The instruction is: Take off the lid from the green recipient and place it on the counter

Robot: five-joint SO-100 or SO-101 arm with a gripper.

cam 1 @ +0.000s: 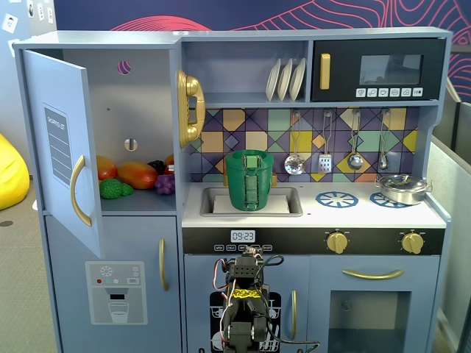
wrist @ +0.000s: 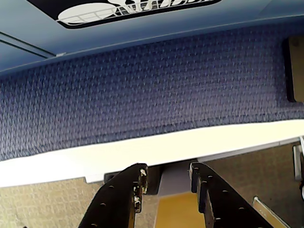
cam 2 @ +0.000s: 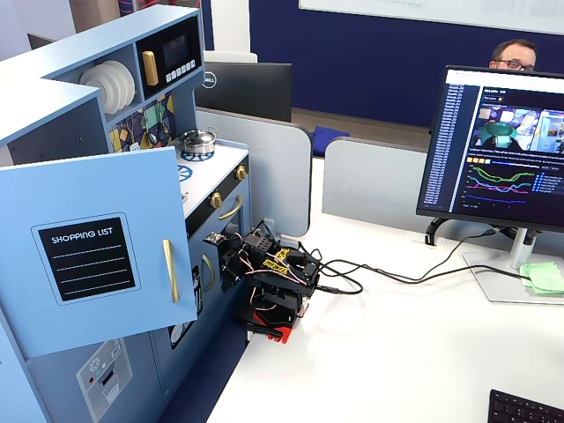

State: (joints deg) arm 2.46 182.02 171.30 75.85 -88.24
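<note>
The green recipient stands upright in the recessed sink of the white counter. The green lid sits on its top, its small handle showing at the centre. My arm is folded low in front of the toy kitchen, well below the counter; it also shows in a fixed view on the white desk. In the wrist view my gripper has its black jaws apart with nothing between them, pointing at the desk edge and blue carpet. The recipient is hidden behind the open door in that side fixed view.
A silver pan sits on the right burner. The fridge door stands open at the left, with toy fruit on its shelf. Utensils hang over the counter. A monitor and cables are on the desk.
</note>
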